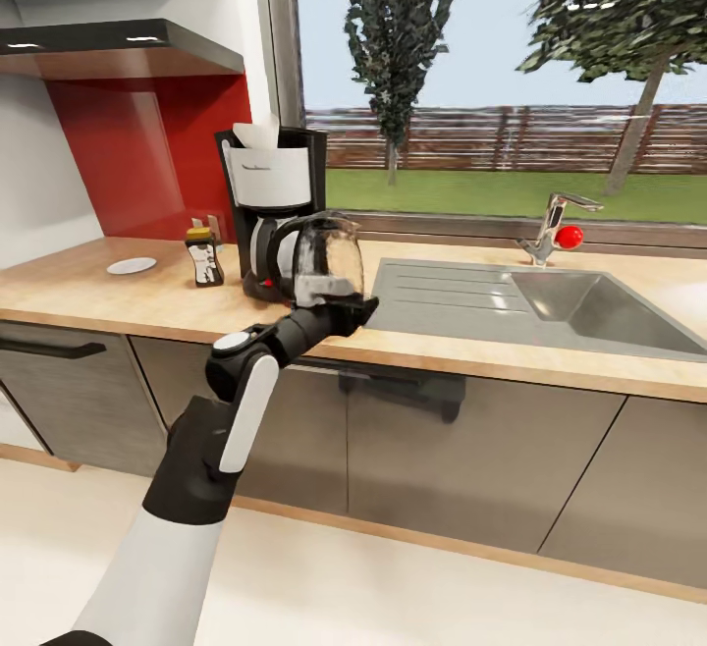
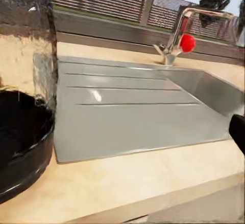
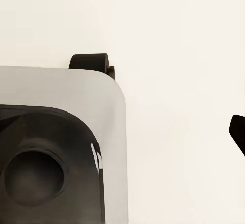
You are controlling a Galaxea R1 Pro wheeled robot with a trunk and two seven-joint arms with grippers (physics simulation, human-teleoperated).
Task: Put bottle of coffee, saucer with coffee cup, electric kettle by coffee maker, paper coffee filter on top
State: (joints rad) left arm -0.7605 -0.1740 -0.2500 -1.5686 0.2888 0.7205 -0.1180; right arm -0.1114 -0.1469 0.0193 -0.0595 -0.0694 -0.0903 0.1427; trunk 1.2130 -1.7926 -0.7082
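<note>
- My left pincer (image 1: pixel 339 307) is grasping the clear glass electric kettle with the black base (image 1: pixel 322 261); the right pincer's state I cannot tell.
- The kettle hangs just above the light wooden worktop (image 1: pixel 147 297), right in front of the black and white coffee maker (image 1: pixel 272 196).
- A white paper filter (image 1: pixel 257 135) already pokes out of the coffee maker's top.
- The small dark coffee bottle (image 1: pixel 204 257) and the white round saucer (image 1: pixel 132 265) sit to the coffee maker's left.
- To do this well, I should keep the kettle upright and lower it slowly.
- I would set it on bare wood beside the coffee maker, away from the grey metal sink (image 1: pixel 511 304).
- I let go only once its base sits flat.
</note>
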